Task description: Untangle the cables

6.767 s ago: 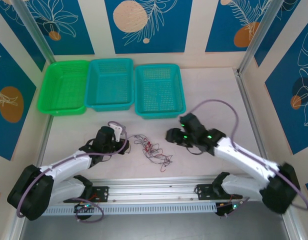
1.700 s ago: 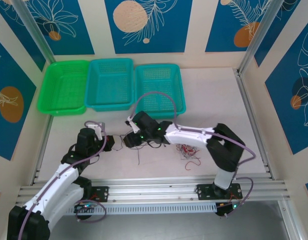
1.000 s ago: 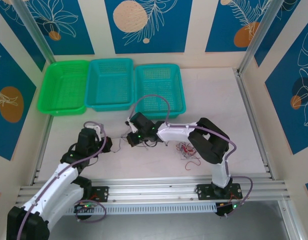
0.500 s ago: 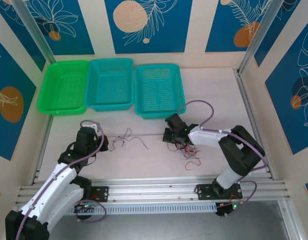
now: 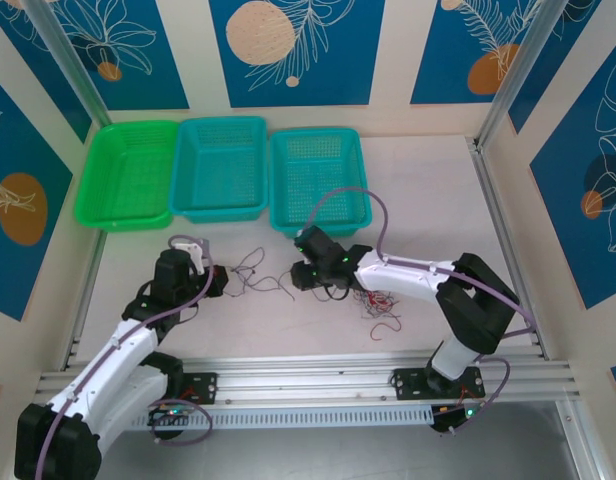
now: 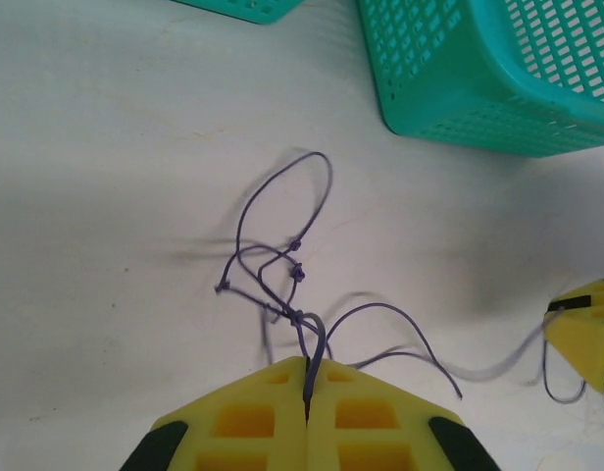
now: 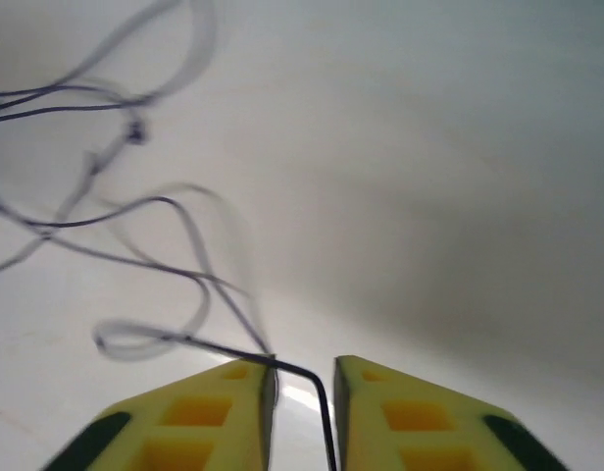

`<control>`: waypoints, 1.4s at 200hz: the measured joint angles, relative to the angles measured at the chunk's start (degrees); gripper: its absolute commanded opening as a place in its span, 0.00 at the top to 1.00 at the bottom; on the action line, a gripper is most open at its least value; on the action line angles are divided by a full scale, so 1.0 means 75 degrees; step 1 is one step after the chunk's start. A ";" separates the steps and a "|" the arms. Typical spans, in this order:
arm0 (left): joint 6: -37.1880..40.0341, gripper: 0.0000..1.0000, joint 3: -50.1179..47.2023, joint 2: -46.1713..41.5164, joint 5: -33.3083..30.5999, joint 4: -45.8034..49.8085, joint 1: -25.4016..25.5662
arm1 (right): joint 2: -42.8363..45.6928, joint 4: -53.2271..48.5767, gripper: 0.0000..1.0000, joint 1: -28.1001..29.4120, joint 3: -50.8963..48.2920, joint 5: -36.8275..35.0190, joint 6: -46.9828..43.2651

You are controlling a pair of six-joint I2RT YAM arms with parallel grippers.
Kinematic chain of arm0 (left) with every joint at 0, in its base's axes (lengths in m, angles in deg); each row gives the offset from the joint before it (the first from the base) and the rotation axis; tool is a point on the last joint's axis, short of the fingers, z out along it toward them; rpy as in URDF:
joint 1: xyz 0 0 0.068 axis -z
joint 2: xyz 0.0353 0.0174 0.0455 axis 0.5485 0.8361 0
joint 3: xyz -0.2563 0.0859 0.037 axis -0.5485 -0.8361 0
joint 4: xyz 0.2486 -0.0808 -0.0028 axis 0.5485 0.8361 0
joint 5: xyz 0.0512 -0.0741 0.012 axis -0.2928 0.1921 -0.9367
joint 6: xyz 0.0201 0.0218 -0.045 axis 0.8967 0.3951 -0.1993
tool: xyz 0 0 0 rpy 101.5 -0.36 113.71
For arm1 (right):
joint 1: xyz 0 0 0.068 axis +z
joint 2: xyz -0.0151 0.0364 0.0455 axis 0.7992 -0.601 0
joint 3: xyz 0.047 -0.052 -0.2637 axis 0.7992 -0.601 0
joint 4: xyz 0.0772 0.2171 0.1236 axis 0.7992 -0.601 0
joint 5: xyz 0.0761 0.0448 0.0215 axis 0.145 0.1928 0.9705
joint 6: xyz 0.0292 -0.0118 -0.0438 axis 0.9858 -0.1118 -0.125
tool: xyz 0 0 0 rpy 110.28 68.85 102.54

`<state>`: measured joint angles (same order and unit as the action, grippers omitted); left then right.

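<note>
Pinching the thin dark purple-black wire (image 6: 298, 273) at the bottom centre of its wrist view, the left gripper (image 6: 307, 378) is clenched on it. The right gripper (image 7: 302, 378) has its jaws a little parted, and a bend of the wire sits loose in the gap.

The loops lie on the pale table (image 5: 238, 320) between the 2 grippers. The red and cream wires (image 5: 376, 302) are a clump right of centre.

A pull from the left could tighten the small knots. The loose end could also slip out and fall onto the clump.

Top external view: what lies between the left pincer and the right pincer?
The black cable, in loose loops, runs from the left pincer to the right pincer, seen in the top external view.
</note>
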<state>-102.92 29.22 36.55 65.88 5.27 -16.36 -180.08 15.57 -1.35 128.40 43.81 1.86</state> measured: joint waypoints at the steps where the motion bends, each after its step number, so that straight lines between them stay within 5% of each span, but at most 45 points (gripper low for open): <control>1: 0.0000 1.00 0.0000 0.0000 0.0000 0.0000 0.0000 | 0.0000 0.0000 0.67 0.0006 0.0009 -0.0003 0.0000; 45: 0.0009 1.00 0.0000 -0.0149 0.0020 0.0087 0.0000 | -0.0052 -0.0318 0.63 0.0653 0.0364 -0.1058 -0.0175; 67: 0.0012 1.00 0.0000 -0.0227 0.0015 0.0187 0.0000 | -0.0087 -0.1023 0.83 0.0871 0.0595 -0.2247 0.0428; 77: 0.0009 1.00 0.0000 -0.0239 -0.0012 0.0221 0.0000 | 0.0023 -0.1052 0.80 0.0807 0.0446 -0.2428 0.0484; 98: 0.0009 1.00 0.0000 -0.0239 -0.0067 0.0256 0.0000 | 0.0676 -0.0358 0.67 0.0586 -0.0548 -0.1582 0.0041; 134: 0.0012 1.00 -0.0003 -0.0189 0.0009 0.0169 0.0000 | 0.0542 -0.0073 0.65 0.0708 -0.0408 0.0236 -0.0662; 201: 0.0029 1.00 -0.0044 -0.0256 0.0140 0.0192 -0.0003 | -0.2334 0.0029 0.58 0.0484 0.1982 0.0425 -0.1125; 238: 0.0029 1.00 -0.0044 -0.0274 0.0137 0.0207 -0.0003 | -0.2929 0.0023 0.81 0.0411 0.2200 0.0277 -0.1221; 256: 0.0029 1.00 -0.0044 -0.0274 0.0134 0.0204 -0.0003 | -0.2938 0.0003 1.00 0.0411 0.2189 0.0172 -0.1072; 280: 0.0026 1.00 -0.0041 -0.0277 -0.0020 0.0271 -0.0003 | -0.2777 0.0204 1.00 0.0428 0.1903 -0.0152 -0.0868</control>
<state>-102.73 28.91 34.48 65.73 7.30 -16.38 -200.91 17.10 1.86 142.67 42.68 -4.65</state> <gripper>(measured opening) 0.039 0.054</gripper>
